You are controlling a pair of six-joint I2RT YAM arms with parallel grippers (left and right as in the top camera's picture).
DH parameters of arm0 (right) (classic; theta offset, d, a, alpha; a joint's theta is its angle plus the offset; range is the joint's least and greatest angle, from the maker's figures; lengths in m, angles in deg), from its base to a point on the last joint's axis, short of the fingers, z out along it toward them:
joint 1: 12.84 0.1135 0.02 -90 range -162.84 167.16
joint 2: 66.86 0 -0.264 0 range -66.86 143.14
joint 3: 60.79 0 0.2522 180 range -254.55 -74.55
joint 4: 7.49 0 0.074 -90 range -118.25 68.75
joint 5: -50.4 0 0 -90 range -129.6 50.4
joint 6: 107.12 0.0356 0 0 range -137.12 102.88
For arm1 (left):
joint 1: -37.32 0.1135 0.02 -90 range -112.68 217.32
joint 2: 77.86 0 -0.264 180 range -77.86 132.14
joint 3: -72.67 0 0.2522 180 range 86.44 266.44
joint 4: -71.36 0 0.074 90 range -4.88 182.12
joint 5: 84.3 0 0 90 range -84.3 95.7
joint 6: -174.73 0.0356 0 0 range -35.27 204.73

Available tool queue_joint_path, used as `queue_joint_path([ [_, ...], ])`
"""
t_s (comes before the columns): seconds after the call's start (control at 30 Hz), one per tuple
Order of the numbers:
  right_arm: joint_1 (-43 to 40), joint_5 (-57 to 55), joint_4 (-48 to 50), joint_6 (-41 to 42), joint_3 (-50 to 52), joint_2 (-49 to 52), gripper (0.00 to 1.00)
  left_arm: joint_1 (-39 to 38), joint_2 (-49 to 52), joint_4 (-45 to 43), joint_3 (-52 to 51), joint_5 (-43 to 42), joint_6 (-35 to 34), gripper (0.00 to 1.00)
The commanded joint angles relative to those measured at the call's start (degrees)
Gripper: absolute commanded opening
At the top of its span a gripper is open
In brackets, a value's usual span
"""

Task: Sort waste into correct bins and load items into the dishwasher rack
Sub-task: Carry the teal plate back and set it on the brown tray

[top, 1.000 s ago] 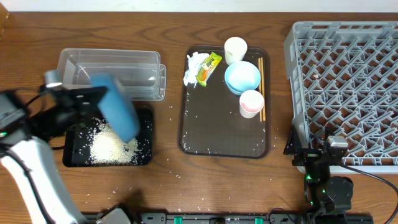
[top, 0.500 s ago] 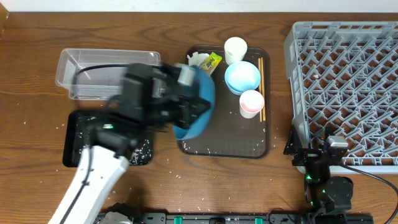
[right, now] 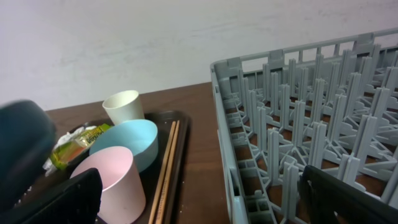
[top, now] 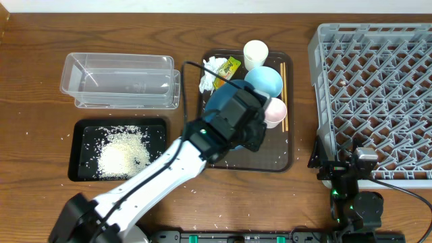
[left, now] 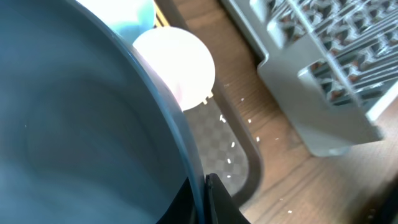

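At the far left, the shallow black tray (top: 75,131) is holding the heap of rice (top: 123,152), and the clear tub (top: 121,81) is sitting just beyond it on the far side. Moving right, your left gripper (left: 200,198) is clenching the rim of the dark-blue dish (left: 74,124) and holding it over the brown serving tray (top: 200,156), close beside the pink cup (top: 277,111). That tray is also carrying the crumpled tissue (top: 210,71) and the snack wrapper (top: 227,72) in its far left corner. The white cup (top: 255,52) is standing at its far edge, with the light-blue bowl (top: 268,79) just nearer. The chopsticks (top: 283,88) are lying along its right side, and stray grains (left: 227,140) are dotting its floor. Further right, your right gripper (right: 202,202) is hanging spread wide and grasping nothing, by the near left corner of the grey dishwasher rack (top: 378,94), which is filling the right end of the table.
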Motion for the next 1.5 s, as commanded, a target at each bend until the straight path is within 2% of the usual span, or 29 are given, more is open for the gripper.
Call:
queue_joint_path([
  [0.0,-0.42,-0.46,-0.09,-0.79,0.15,-0.35,0.99,0.0,2.12,-0.28,0.02,2.47,1.81,0.06],
  [0.8,-0.39,-0.46,-0.09,-0.79,0.15,-0.35,0.99,-0.11,8.41,2.58,-0.02,3.1,0.87,0.07],
  [0.93,-0.39,-0.46,-0.09,-0.79,0.15,-0.35,0.99,-0.11,8.41,2.54,-0.02,1.09,0.92,0.21],
  [1.17,-0.39,-0.46,-0.09,-0.79,0.15,-0.35,0.99,-0.04,7.72,2.51,0.28,1.2,0.96,0.22],
  [1.23,-0.39,-0.46,-0.09,-0.79,0.15,-0.35,0.99,0.09,7.13,2.56,0.76,2.58,0.96,0.23],
  [1.3,-0.42,-0.46,-0.09,-0.79,0.15,-0.35,0.99,0.24,5.6,2.56,1.16,7.17,0.96,0.29],
  [1.47,-0.39,-0.46,-0.09,-0.79,0.15,-0.35,0.99,2.49,0.13,2.51,1.75,18.97,0.96,0.38],
])
